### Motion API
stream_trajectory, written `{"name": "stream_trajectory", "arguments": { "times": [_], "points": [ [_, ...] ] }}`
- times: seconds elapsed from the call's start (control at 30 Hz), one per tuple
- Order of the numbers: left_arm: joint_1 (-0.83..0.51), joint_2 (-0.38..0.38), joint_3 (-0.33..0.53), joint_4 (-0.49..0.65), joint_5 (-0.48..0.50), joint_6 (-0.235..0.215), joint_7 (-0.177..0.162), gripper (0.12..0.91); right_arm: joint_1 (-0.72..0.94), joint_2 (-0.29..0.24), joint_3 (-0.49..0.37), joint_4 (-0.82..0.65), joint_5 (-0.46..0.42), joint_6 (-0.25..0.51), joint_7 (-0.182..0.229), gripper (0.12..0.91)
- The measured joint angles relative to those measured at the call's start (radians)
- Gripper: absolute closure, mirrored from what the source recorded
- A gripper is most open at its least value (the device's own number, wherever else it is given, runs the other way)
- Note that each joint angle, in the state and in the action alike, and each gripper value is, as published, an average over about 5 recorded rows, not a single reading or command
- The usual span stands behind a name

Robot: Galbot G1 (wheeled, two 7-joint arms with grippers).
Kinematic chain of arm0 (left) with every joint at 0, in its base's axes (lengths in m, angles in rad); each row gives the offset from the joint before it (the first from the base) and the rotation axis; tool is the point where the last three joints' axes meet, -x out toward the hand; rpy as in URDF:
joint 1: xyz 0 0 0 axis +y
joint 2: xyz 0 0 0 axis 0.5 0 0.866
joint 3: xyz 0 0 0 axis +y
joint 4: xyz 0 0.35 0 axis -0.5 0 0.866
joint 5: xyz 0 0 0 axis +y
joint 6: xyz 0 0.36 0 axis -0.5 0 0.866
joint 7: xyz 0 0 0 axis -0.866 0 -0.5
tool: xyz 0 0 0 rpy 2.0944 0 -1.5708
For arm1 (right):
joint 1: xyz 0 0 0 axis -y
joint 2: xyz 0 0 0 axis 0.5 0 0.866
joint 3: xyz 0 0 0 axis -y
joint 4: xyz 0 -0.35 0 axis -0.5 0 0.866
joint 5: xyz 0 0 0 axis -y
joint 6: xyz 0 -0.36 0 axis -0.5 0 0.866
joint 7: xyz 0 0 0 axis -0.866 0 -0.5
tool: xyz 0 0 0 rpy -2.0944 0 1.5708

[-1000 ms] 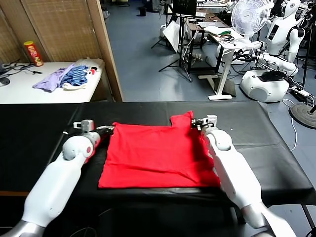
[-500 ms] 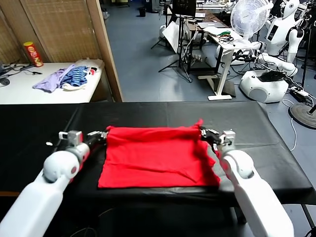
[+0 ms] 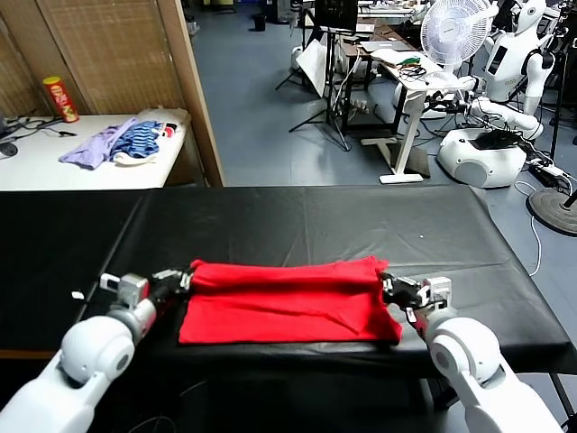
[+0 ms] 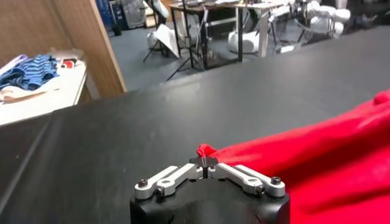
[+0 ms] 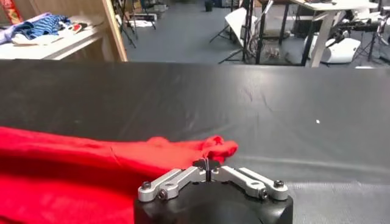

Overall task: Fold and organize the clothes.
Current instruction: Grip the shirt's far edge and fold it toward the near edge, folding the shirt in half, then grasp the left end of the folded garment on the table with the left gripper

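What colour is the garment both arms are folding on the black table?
Bright red, plain on the face that shows; the T-shirt shows best in the head view.

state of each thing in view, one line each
red T-shirt: lying on the black table, far edge drawn over toward the near edge, partly folded
left gripper: shut on the shirt's left corner
right gripper: shut on the shirt's right corner
lilac and striped garments: heaped on the side table
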Motion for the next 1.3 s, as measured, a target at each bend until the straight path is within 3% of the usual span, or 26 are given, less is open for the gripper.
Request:
{"name": "stream_trajectory", "arguments": {
  "times": [0.07, 0.17, 0.33, 0.43, 0.53, 0.63, 0.87, 0.97, 1.13, 1.3],
  "points": [
    [0.022, -0.002, -0.008, -0.011, 0.003, 0.011, 0.002, 0.897, -0.014, -0.002, 0.012, 0.012, 0.001, -0.007, -0.008, 0.851],
    [0.053, -0.005, -0.023, -0.032, 0.007, 0.031, 0.003, 0.817, -0.036, -0.006, 0.035, 0.034, 0.013, -0.016, -0.014, 0.712],
    [0.098, 0.003, -0.051, -0.079, 0.001, 0.052, 0.002, 0.545, -0.055, -0.006, 0.087, 0.069, 0.030, -0.008, -0.032, 0.427],
    [0.105, 0.005, -0.065, -0.097, -0.023, 0.039, -0.007, 0.378, -0.037, 0.011, 0.107, 0.058, 0.009, 0.032, -0.033, 0.289],
    [0.080, -0.012, -0.061, -0.089, -0.060, 0.001, -0.045, 0.265, -0.002, 0.040, 0.101, 0.019, -0.038, 0.080, -0.030, 0.235],
    [0.024, -0.046, -0.043, -0.052, -0.100, -0.028, -0.086, 0.236, 0.037, 0.078, 0.074, -0.039, -0.095, 0.117, -0.027, 0.228],
    [-0.091, -0.143, 0.002, 0.072, -0.185, -0.035, -0.112, 0.233, 0.115, 0.162, 0.008, -0.184, -0.147, 0.141, -0.022, 0.227],
    [-0.108, -0.170, 0.010, 0.116, -0.203, -0.034, -0.114, 0.283, 0.140, 0.188, -0.010, -0.232, -0.158, 0.143, -0.031, 0.231],
    [-0.123, -0.190, 0.012, 0.170, -0.202, -0.035, -0.105, 0.539, 0.167, 0.222, -0.032, -0.291, -0.187, 0.148, -0.036, 0.307],
    [-0.123, -0.199, 0.011, 0.196, -0.184, -0.043, -0.083, 0.814, 0.170, 0.240, -0.043, -0.317, -0.208, 0.174, -0.031, 0.500]
  ]
}}
